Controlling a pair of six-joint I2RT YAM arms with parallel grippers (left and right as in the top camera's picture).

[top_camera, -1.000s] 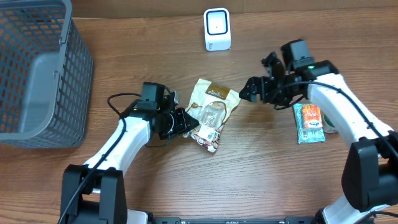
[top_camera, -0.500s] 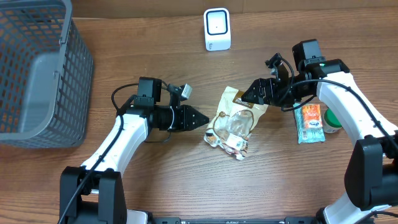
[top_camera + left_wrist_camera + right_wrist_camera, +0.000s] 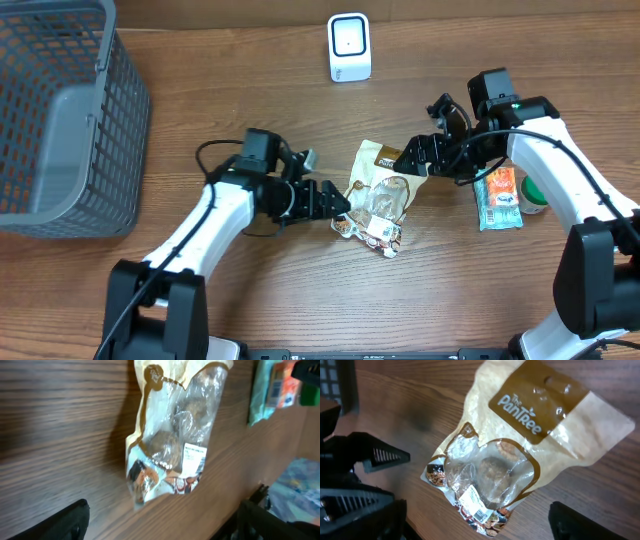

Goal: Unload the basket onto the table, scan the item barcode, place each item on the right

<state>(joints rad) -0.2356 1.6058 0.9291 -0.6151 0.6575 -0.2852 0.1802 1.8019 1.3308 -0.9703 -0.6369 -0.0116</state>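
The item is a tan and clear snack pouch (image 3: 378,198) lying flat on the wooden table (image 3: 300,290), brown header toward the far right. A white barcode label (image 3: 475,505) sits near its lower end, label (image 3: 194,455) facing up. My left gripper (image 3: 335,203) is open just left of the pouch's lower end, which lies ahead of its fingers (image 3: 55,522), not between them. My right gripper (image 3: 415,158) is open at the pouch's header corner, with the pouch (image 3: 520,445) ahead of its spread fingers (image 3: 590,522). The white scanner (image 3: 349,47) stands at the far middle.
A grey wire basket (image 3: 60,120) fills the far left. A green and orange packet (image 3: 497,197) and a round green thing (image 3: 537,197) lie to the right under my right arm. The left gripper's black fingers (image 3: 365,455) show in the right wrist view.
The pouch slid right, away from my left gripper. That gripper was shut, has followed to the right and now stands open at the pouch's lower end. My right gripper barely moved.
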